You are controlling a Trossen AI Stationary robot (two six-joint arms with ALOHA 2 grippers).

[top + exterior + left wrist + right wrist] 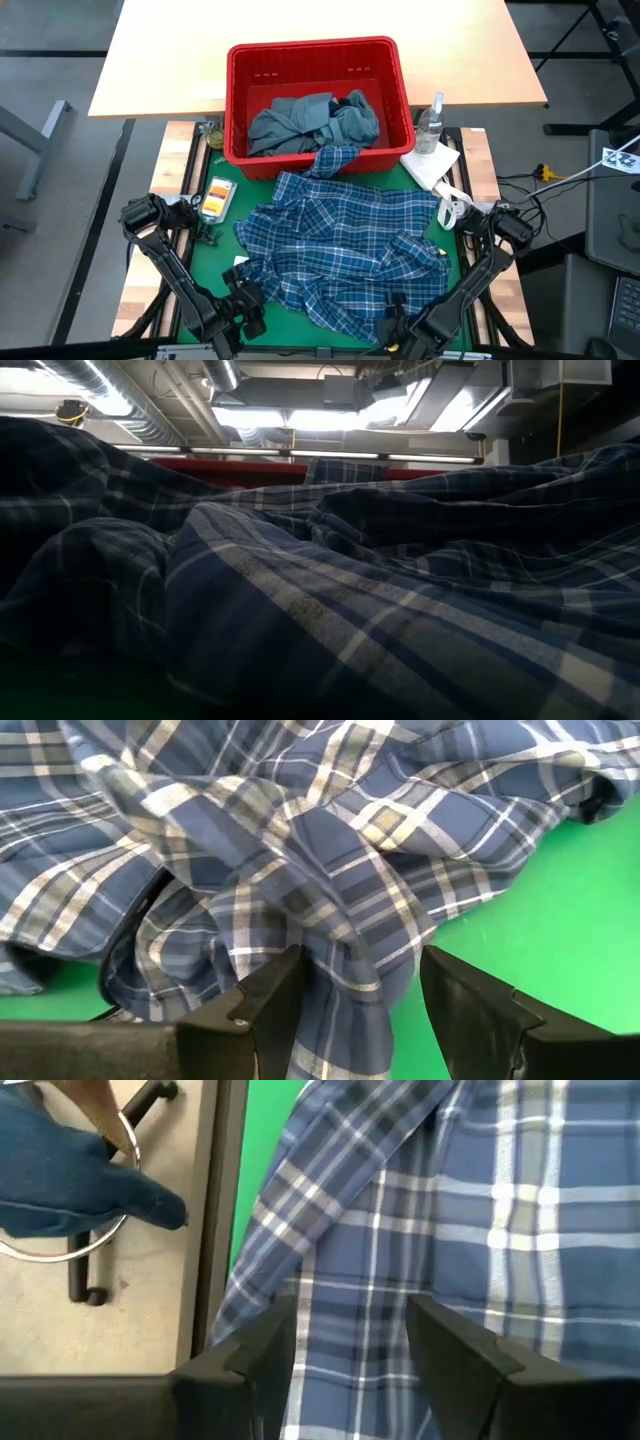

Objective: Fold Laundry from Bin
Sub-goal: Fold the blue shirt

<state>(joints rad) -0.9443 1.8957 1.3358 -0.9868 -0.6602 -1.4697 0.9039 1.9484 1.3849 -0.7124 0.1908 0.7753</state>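
The blue-white plaid shirt (345,250) lies rumpled on the green mat (415,180) and fills the low view (350,610). One end of it (335,160) reaches up onto the near rim of the red bin (318,50). In the bin lie a grey-blue garment (300,125) and a dark navy one (352,100). My left gripper (247,298) stands open at the shirt's near left edge, its fingers either side of a bunched fold (345,1000). At the shirt's near right edge, my right gripper (393,318) points down, open, over flat plaid cloth (355,1350). My left gripper comes slanting down from the table's near left side, and the bunched fold (320,995) lies against one finger (275,1005) while green mat shows beside the other. Whether it touches, I cannot tell. My right gripper's fingers (265,1350) stand over the shirt; whether they touch it I cannot tell.
A spray bottle (431,122) and a white paper towel (432,163) sit right of the bin, and a small orange packet (216,197) lies at the mat's left edge. The table's near edge (205,1280) is close to my right gripper, with floor beyond.
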